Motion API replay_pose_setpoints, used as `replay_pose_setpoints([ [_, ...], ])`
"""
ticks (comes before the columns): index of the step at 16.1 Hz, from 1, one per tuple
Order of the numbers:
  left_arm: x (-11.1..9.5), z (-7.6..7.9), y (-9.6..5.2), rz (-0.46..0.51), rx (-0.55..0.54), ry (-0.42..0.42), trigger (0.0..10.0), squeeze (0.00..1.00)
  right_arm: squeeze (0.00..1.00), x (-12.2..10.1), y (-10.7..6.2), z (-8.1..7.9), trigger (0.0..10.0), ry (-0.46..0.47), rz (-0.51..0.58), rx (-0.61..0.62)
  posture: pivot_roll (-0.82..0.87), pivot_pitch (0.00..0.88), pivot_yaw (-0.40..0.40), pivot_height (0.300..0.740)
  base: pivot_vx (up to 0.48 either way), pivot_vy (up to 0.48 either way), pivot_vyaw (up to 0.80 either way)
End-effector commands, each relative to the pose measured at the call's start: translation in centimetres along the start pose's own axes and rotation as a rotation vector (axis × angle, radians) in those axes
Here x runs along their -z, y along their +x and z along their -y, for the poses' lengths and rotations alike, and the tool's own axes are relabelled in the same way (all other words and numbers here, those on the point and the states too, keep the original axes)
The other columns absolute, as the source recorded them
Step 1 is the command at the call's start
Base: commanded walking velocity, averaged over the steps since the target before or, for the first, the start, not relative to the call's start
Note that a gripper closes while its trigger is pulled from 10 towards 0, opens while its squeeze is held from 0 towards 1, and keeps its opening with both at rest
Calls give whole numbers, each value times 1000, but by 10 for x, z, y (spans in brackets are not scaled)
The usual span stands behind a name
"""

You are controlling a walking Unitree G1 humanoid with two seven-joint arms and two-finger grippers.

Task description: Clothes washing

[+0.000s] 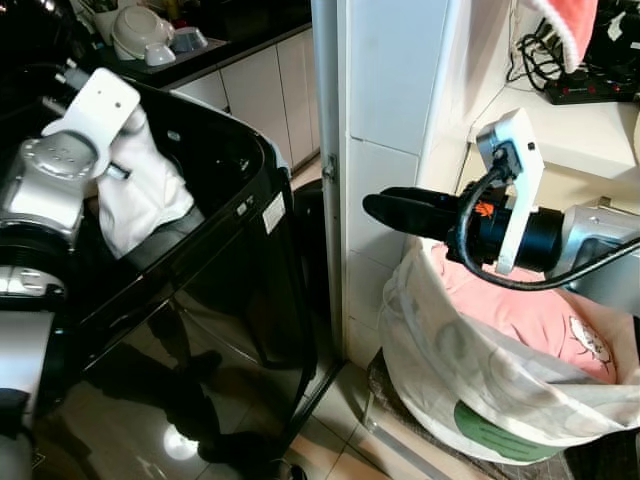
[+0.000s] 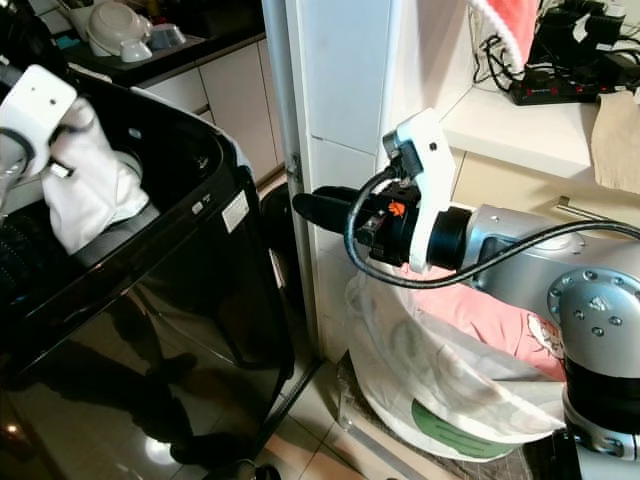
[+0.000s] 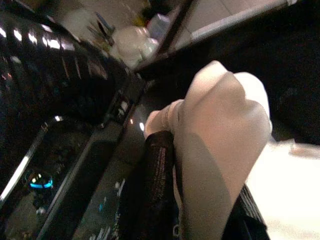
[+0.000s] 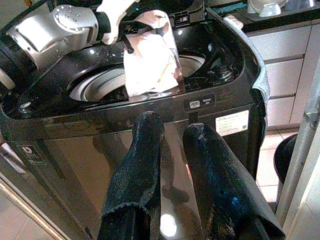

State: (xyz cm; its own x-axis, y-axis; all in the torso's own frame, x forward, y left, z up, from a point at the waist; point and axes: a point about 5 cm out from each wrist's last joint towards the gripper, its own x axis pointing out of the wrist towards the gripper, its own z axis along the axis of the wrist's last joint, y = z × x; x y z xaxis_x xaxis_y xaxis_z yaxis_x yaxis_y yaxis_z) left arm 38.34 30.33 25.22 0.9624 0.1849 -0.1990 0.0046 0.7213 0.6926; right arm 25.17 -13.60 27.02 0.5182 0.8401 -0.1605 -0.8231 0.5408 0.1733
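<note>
The left gripper [image 4: 131,36] is clenched on a white cloth [image 4: 150,60] held above the drum [image 4: 95,85] of the washing machine [image 1: 230,290]. The cloth hangs with its long axis vertical, its tail pointing into the drum; it is best lowered well inside the rim before release. The right gripper [image 4: 170,140], empty and slightly parted, is held beside the machine, above the laundry bag [image 1: 480,380].

Right gripper [image 4: 172,142]: two black fingers parted, nothing between them, pointing at the glossy black washing machine [image 4: 150,165]. Beyond, left gripper [image 4: 131,37] grips a white cloth [image 4: 150,57] dangling over the open drum [image 4: 100,82]. White cabinet [image 4: 285,65] beside the machine, tiled floor [image 4: 20,220] below
</note>
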Motion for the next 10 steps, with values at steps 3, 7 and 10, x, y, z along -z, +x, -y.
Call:
replay_pose_setpoints([
  [3,13,-14,-14,-114,128,22,10000,1000,0,12,7,-4,10000,-17,-61,-28,-68,0,106,740,0,0,0],
  [7,23,-20,-27,-151,158,24,10000,1000,0,17,11,-8,10000,-39,-89,-58,-61,0,99,740,0,0,0],
  [10,14,-19,-38,-25,125,-21,10000,867,0,18,12,3,10000,-84,-66,52,-61,0,101,740,0,0,0],
])
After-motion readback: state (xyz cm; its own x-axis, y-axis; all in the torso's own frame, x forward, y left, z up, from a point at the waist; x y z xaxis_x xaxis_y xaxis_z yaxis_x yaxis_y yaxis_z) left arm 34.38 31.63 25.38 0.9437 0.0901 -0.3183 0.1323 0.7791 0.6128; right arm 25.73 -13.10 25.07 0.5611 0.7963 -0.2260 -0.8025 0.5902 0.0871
